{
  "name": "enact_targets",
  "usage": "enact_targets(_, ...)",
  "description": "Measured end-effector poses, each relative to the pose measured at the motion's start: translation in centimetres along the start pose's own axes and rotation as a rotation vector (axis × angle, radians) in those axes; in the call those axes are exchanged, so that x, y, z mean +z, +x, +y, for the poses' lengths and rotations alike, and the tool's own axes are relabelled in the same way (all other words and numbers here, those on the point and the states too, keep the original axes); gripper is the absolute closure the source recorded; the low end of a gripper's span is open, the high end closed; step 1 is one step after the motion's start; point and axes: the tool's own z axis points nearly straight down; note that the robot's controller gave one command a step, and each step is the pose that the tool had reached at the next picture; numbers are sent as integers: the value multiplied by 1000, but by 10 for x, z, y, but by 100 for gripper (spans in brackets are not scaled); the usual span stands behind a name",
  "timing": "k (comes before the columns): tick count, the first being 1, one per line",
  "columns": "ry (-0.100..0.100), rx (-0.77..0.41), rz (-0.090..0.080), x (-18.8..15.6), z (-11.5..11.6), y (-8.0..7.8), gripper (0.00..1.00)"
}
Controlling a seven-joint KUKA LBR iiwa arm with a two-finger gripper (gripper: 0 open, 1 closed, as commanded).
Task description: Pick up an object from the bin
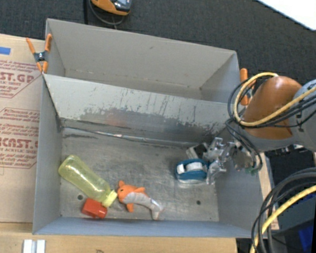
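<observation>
1. The grey bin (pixel 142 60) is the biggest thing here. On the right part of its floor sits a rounded blue and white thing (pixel 190 172), which I place everything else by.
2. My pincer (pixel 217 160) hangs low, just right of the blue and white thing and close against its upper right edge. I cannot tell whether it is spread or pressed together.
3. A yellow bottle (pixel 84 178) lies on its side, well left of the blue and white thing.
4. An orange and grey toy fish (pixel 138 198) lies left of and in front of the blue and white thing, between it and the bottle, with bare floor in between.
5. A red cap (pixel 94 208) lies touching the bottle's lower end.
</observation>
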Motion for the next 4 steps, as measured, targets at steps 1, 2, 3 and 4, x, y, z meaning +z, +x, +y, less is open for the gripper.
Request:
enact_targets(1, 0, 0, 0, 0, 0, 0, 100)
enact_targets(2, -4, -8, 4, -35, 7, 6, 100)
enact_targets(3, -4, -12, -4, -72, 6, 3, 100)
enact_targets(4, -5, 175, 1, -98, 23, -2, 100)
